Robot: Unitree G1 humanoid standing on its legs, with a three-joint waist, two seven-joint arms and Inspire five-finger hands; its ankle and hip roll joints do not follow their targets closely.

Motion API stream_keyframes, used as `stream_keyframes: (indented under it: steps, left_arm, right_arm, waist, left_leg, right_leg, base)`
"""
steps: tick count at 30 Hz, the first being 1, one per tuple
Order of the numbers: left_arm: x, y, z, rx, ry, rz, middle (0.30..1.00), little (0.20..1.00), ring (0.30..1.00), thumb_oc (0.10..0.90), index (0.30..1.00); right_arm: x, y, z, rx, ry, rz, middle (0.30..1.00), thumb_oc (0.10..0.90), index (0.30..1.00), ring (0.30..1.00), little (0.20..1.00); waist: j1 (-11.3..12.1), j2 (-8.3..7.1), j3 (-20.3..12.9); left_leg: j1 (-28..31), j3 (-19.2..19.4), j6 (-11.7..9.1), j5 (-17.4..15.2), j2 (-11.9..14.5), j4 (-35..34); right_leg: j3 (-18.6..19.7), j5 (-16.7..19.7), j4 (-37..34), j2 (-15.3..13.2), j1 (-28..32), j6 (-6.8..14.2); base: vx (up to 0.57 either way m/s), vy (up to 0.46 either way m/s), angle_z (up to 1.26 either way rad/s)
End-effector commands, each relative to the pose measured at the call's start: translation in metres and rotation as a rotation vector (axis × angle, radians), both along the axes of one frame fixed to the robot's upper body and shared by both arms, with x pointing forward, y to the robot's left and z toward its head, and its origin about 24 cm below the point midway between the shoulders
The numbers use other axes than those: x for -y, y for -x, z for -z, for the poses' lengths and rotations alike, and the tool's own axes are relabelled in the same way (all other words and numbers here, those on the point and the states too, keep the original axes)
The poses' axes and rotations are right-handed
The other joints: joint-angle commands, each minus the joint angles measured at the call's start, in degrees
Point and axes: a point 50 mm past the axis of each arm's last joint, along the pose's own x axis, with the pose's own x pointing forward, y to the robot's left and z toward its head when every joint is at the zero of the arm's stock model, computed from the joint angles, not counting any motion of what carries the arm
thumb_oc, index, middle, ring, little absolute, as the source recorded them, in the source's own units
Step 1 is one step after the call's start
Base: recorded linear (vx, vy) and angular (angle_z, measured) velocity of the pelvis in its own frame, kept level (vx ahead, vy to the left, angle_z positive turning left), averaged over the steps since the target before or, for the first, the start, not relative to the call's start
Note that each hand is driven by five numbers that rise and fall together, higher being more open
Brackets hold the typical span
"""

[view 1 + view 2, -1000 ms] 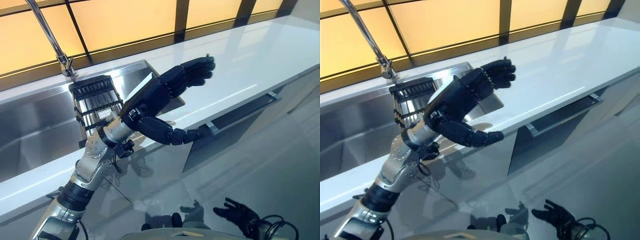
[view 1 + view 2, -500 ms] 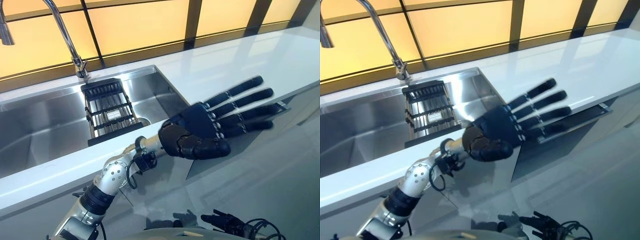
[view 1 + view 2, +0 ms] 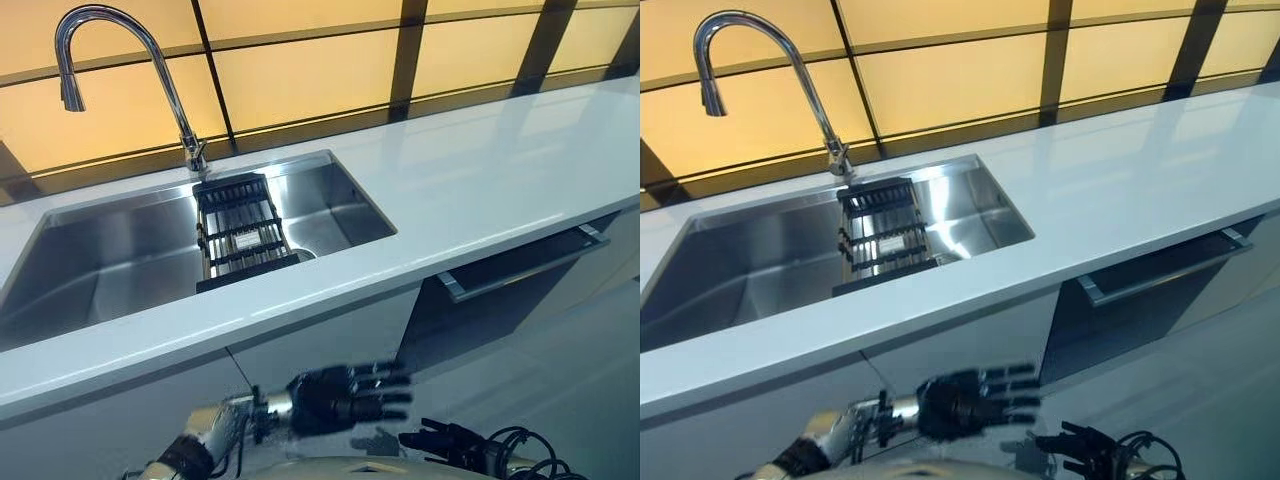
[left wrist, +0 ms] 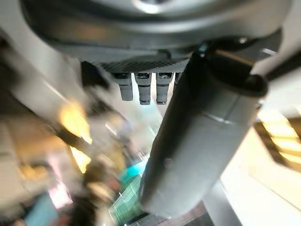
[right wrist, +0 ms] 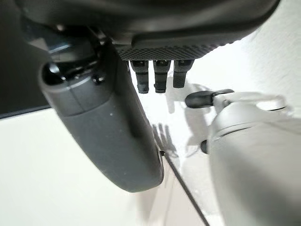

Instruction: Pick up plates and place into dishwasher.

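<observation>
My left hand (image 3: pixel 335 398) hangs low in front of the white cabinet, below the counter's edge, open with its fingers straight and nothing in it. In the left wrist view its thumb (image 4: pixel 197 141) and fingers (image 4: pixel 143 87) stick out free. My right hand (image 3: pixel 455 442) is down at the bottom edge near the floor, open with spread fingers and empty. The dishwasher (image 3: pixel 520 265) is under the counter at the right, its dark front closed below a long handle. A black dish rack (image 3: pixel 238 225) stands in the steel sink (image 3: pixel 110 265).
A tall curved faucet (image 3: pixel 150 60) rises behind the sink. The white countertop (image 3: pixel 480 170) runs to the right along amber wall panels. White cabinet fronts (image 3: pixel 330 335) stand under the sink. Pale floor (image 3: pixel 580 370) lies before the dishwasher.
My left hand has dropped from above the counter to below its front edge, its fingers now straight. The camera has shifted, so the whole sink and faucet now show.
</observation>
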Motion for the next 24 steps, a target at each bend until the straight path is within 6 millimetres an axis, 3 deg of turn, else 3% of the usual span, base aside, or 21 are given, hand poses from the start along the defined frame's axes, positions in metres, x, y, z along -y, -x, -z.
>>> stream_keyframes:
  steps: [1, 3, 8, 13, 14, 17, 18, 20, 24]
  left_arm:
    - [0.002, -0.030, -0.013, 0.244, 0.049, -0.045, 0.900, 0.900, 0.900, 0.800, 0.900]
    - [-0.026, -0.009, 0.013, 0.215, -0.186, -0.051, 0.900, 0.900, 0.900, 0.800, 0.900]
    - [-0.053, 0.008, 0.034, 0.186, -0.438, -0.092, 0.900, 0.900, 0.900, 0.800, 0.900]
    - [-0.087, 0.053, 0.067, -0.066, -0.905, -0.260, 0.900, 0.900, 0.900, 0.800, 0.900]
    - [-0.099, 0.063, 0.072, -0.147, -1.090, -0.341, 0.900, 0.900, 0.900, 0.800, 0.900]
    - [-0.103, 0.069, 0.074, -0.171, -1.193, -0.366, 0.900, 0.900, 0.900, 0.800, 0.900]
    - [-0.105, 0.075, 0.076, -0.169, -1.325, -0.368, 0.900, 0.900, 0.900, 0.800, 0.900]
    - [-0.102, 0.076, 0.076, -0.158, -1.410, -0.409, 0.900, 0.900, 0.900, 0.800, 0.900]
    - [-0.085, 0.089, 0.082, -0.270, -1.419, -0.417, 0.900, 0.900, 0.900, 0.800, 0.900]
  right_arm:
    - [0.011, -0.014, -0.007, 0.011, 0.003, -0.029, 0.900, 0.800, 0.900, 0.900, 0.900]
    - [0.007, -0.011, -0.005, -0.017, -0.008, -0.046, 0.900, 0.800, 0.900, 0.900, 0.900]
    - [0.002, -0.007, -0.002, -0.043, -0.007, -0.084, 0.900, 0.800, 0.900, 0.900, 0.900]
    - [-0.019, 0.009, 0.009, -0.131, -0.010, -0.193, 0.900, 0.800, 0.900, 0.900, 0.900]
    - [-0.029, 0.014, 0.013, -0.137, -0.006, -0.177, 0.900, 0.800, 0.900, 0.900, 0.900]
    - [-0.035, 0.018, 0.015, -0.140, 0.017, -0.160, 0.900, 0.800, 0.900, 0.900, 0.900]
    - [-0.043, 0.024, 0.019, -0.142, 0.055, -0.137, 0.900, 0.800, 0.900, 0.900, 0.900]
    - [-0.050, 0.029, 0.021, -0.125, 0.083, -0.116, 0.900, 0.800, 0.900, 0.900, 0.900]
    - [-0.062, 0.035, 0.024, -0.107, 0.167, -0.245, 0.900, 0.800, 0.900, 0.900, 0.900]
  waist:
    - [2.2, -0.64, -0.2]
    - [3.1, -0.79, -0.3]
    - [3.6, -0.89, -0.5]
    - [4.2, -1.19, -1.2]
    - [4.4, -1.39, -1.5]
    - [4.4, -1.48, -1.7]
    - [4.5, -1.51, -2.0]
    - [4.3, -1.39, -1.8]
    - [4.2, -1.06, -1.2]
  left_leg:
    - [1.9, 2.2, 3.0, -8.1, -2.6, 0.4]
    - [1.1, 1.4, 2.9, -7.4, -2.8, 0.4]
    - [0.4, 0.8, 2.8, -6.9, -2.9, 0.4]
    - [-1.0, -0.2, 2.6, -6.1, -3.2, 0.4]
    - [-1.2, -0.4, 2.5, -6.0, -3.3, 0.4]
    - [-1.5, -0.5, 2.4, -5.8, -3.3, 0.4]
    - [-1.9, -0.6, 2.3, -5.6, -3.4, 0.4]
    - [-2.2, -0.4, 2.2, -5.5, -3.4, 0.4]
    - [-2.8, -0.1, 2.2, -5.4, -3.6, 0.4]
  right_leg:
    - [2.3, -5.2, 0.6, 2.1, 3.2, 1.0]
    - [1.3, -5.2, 0.6, 2.0, 2.8, 1.0]
    - [0.4, -5.4, 0.6, 1.9, 2.4, 1.1]
    - [-0.6, -5.7, 0.6, 1.7, 1.6, 1.2]
    - [-1.0, -5.9, 0.6, 1.6, 1.5, 1.1]
    - [-1.2, -5.9, 0.6, 1.5, 1.3, 1.1]
    - [-1.5, -5.9, 0.6, 1.4, 1.0, 1.0]
    - [-1.5, -5.8, 0.6, 1.4, 0.7, 1.2]
    - [-2.2, -5.8, 0.6, 1.2, 0.3, 1.4]
  base:
    - [-0.01, 0.029, 0.10]
    - [-0.01, 0.018, 0.12]
    - [-0.01, 0.008, 0.10]
    - [-0.01, 0.019, 0.09]
    - [0.00, 0.023, 0.06]
    - [0.00, 0.019, 0.10]
    - [0.00, 0.026, 0.14]
    - [-0.01, 0.031, 0.12]
    - [-0.04, 0.026, 0.05]
